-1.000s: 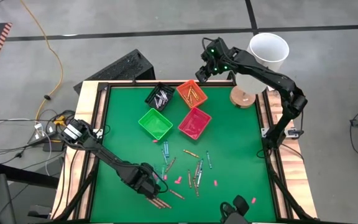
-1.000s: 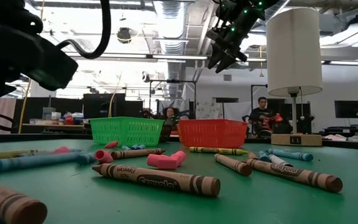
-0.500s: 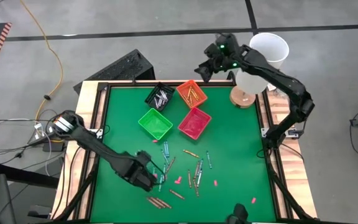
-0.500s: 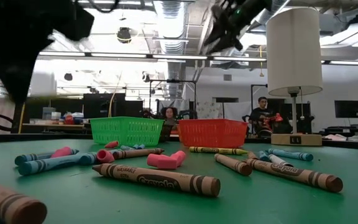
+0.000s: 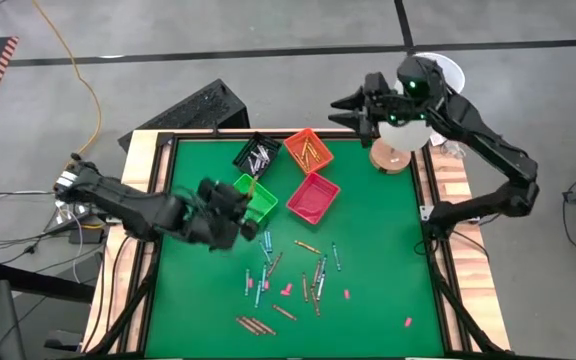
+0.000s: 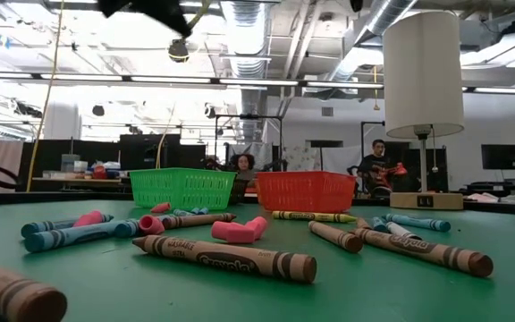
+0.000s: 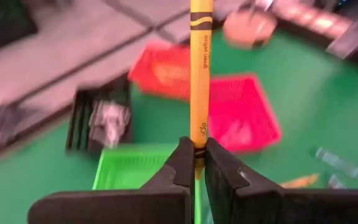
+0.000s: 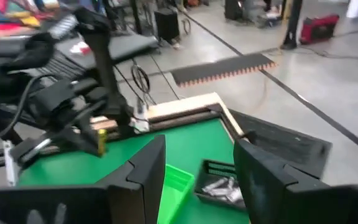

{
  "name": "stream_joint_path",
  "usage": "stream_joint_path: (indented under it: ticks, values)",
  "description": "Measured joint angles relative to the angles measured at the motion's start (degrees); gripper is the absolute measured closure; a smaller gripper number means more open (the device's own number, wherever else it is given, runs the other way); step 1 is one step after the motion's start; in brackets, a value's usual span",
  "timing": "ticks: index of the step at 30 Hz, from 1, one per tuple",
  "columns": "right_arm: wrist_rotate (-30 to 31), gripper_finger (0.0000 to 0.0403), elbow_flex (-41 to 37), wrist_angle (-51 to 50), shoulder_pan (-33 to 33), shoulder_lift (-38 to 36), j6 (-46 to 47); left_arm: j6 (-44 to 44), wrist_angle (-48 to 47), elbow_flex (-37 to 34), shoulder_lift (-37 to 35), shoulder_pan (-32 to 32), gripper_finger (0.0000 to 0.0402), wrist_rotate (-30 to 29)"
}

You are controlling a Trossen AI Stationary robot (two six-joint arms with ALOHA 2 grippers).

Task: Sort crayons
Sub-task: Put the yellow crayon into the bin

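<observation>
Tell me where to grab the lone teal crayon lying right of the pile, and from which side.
Take the teal crayon at mid-length, from straight above, fingers closing across its thin width. It lies flat on the table, apart from its neighbours, leaving finger room either side. The open right gripper is free; the left gripper is shut on a yellow crayon.
</observation>
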Motion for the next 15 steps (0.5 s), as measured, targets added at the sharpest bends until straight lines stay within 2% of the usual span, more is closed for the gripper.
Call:
stream_joint_path:
  ticks: [3, 7, 10, 15]
  values:
    - [0.0, 0.0216, -6.3, 5.4, 2.6, -3.4, 2.4, 14.9, 11.6, 0.0, -1.5, 4.3, 0.0399, 2.8]
    - [0.0, 0.0216, -16.5, 16.6, 6.0, -6.9, 7.6, 30.6, 27.9, 0.0, -2.1, 10.1, 0.0399, 14.2]
    - [0.0, 0.0216, -23.0, 25.1, 8.7, -8.2, 11.3, 36.0, 35.2, 0.0, -2.1, 14.1, 0.0399, 21.9]
    - [0.8, 0.0216, -28.3, 34.7, 11.9, -7.7, 14.1, 39.6, 41.3, 0.0, -2.1, 19.2, 0.0399, 29.6]
